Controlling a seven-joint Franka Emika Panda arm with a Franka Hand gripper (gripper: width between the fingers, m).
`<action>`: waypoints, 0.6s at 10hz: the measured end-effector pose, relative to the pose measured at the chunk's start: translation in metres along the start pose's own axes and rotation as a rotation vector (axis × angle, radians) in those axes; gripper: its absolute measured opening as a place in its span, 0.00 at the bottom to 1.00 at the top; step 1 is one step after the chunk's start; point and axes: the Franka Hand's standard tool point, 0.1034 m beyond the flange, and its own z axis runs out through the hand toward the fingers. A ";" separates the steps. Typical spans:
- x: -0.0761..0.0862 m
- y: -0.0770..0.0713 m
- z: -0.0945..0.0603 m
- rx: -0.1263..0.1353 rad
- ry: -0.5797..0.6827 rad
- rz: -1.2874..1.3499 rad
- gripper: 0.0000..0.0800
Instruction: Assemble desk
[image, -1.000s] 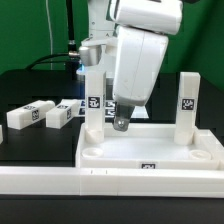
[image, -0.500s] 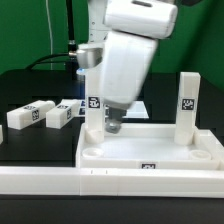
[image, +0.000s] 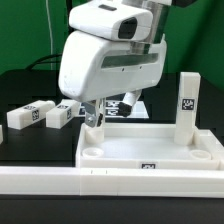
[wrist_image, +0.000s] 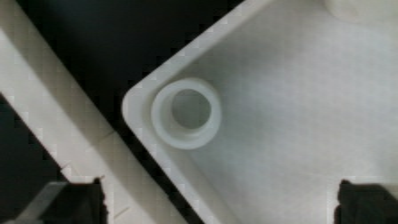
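Observation:
The white tabletop (image: 150, 150) lies rim up at the front, with round corner sockets. One tagged white leg (image: 187, 104) stands upright in its back corner at the exterior view's right. Two loose tagged legs (image: 26, 116) (image: 60, 113) lie on the black table at the exterior view's left. My gripper (image: 95, 118) hangs tilted over the tabletop's back corner on the exterior view's left and hides that corner. In the wrist view the gripper (wrist_image: 217, 205) is open and empty above the tabletop (wrist_image: 302, 110), near an empty socket (wrist_image: 187, 110).
The long white border rail (image: 110, 185) runs along the front edge and shows beside the tabletop in the wrist view (wrist_image: 54, 110). A tagged white piece (image: 128, 101) shows partly behind the gripper body. Black cables hang at the back.
The gripper has swung toward the exterior view's left and tilted. The upright leg at the back left corner is now hidden behind it.

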 end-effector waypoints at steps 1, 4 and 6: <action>0.000 0.000 0.000 0.001 0.000 0.047 0.81; -0.016 0.007 -0.008 0.059 -0.032 0.338 0.81; -0.036 0.023 -0.011 0.096 0.008 0.512 0.81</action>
